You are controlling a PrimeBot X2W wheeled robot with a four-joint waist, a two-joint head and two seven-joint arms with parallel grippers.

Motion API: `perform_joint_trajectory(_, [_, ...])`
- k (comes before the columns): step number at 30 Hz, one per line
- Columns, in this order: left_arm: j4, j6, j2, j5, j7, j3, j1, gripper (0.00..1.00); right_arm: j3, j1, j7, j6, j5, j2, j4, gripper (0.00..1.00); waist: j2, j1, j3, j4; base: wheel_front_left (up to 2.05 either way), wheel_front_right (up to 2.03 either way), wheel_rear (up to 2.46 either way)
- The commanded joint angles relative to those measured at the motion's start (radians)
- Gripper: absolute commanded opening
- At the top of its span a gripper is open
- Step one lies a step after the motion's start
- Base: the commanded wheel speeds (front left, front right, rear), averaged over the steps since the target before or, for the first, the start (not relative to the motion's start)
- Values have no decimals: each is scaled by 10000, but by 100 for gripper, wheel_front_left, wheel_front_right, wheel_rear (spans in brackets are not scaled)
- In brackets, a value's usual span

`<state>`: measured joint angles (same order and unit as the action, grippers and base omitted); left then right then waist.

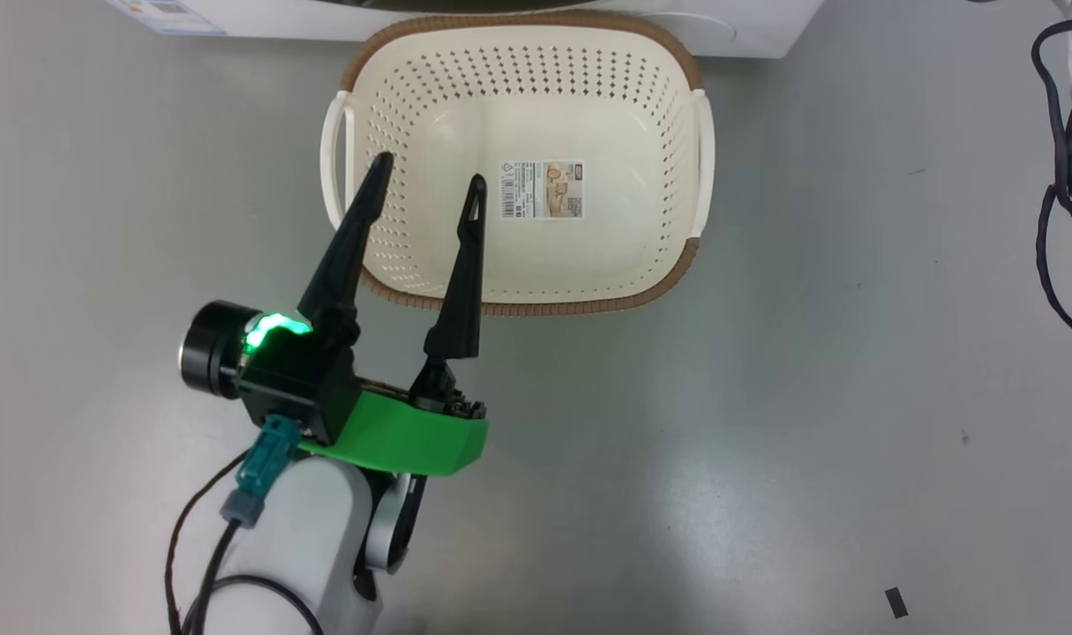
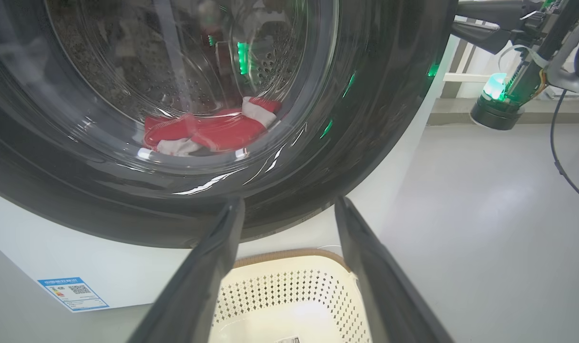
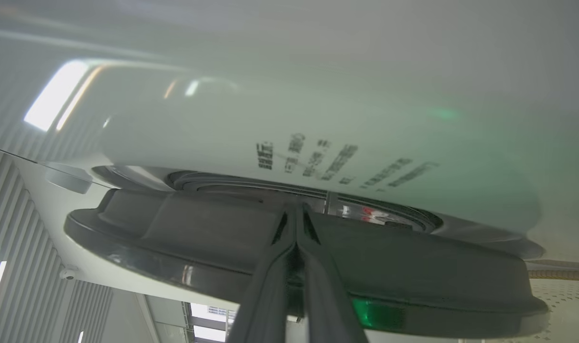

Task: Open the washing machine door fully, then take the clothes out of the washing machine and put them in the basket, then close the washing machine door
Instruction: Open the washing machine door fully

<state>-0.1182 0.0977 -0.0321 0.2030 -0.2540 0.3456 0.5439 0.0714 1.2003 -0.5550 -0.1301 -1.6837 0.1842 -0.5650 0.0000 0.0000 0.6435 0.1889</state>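
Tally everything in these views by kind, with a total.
Grippers: 2 (left gripper, right gripper)
Machines: 1 (washing machine)
Doors: 1 (washing machine door)
Baskets: 1 (basket)
Clothes bundles: 1 (red clothes)
Stickers: 2 (blue label, paper label)
Total: 8

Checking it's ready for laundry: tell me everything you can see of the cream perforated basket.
The cream-white perforated plastic basket is a rounded rectangle with a brown woven-look rim, white side handles and a paper label stuck on its inside bottom. It stands upright and empty on the grey floor, its far rim close against the white washing machine. The left gripper's open fingers hang over its near left corner; whether they touch it cannot be told.
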Motion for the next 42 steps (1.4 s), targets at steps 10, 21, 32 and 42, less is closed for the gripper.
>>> perform_joint_trajectory(10, [132,108,-183,-70,-78,21,119,100,0,535,-622,-6,82,-250,87,0,0,0,243,284,0,0,0])
perform_joint_trajectory(21, [-43,178,-182,42,-78,-193,172,100,202,432,-1366,-6,115,-522,-66,0,0,0,166,23,0,0,0])
perform_joint_trajectory(32, [-179,166,-182,-3,-78,-443,195,100,321,151,-1993,-6,-2,-865,154,0,0,0,30,-334,0,0,0])
perform_joint_trajectory(42, [-256,156,-189,-85,-78,-757,63,100,531,-346,-2447,-6,-17,-1079,397,0,0,0,-278,-623,0,0,0])
